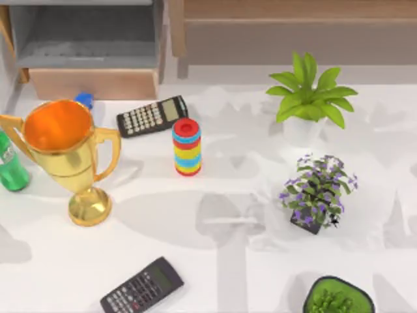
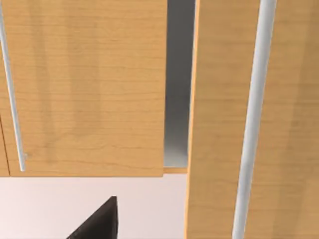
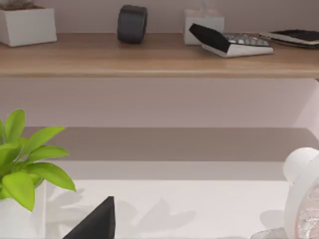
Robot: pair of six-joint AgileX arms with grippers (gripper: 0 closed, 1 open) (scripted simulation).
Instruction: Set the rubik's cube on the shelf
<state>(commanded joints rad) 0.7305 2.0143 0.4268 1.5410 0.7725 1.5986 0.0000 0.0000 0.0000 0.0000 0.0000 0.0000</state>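
So the wide light-brown wooden shelf (image 1: 293,10) with the grey-brown panel under it runs along the upper right of the top view, and its ledge has a few things on it. I honestly can't tell where the little colour-gridded rubik's cube is. The left gripper (image 2: 99,221) faces light wooden cabinet panels (image 2: 84,89) and the right gripper (image 3: 97,221) looks past a leafy green potted plant (image 3: 22,159). Can't tell if either one is clenched or released. I'd say basically everything's left: find it, grab it, place it.

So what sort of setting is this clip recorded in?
Apparently a rendered tabletop scene, staged like a cluttered home or office desk: a white table holding a gold trophy, two calculators and potted plants, with a wooden shelf along the back.
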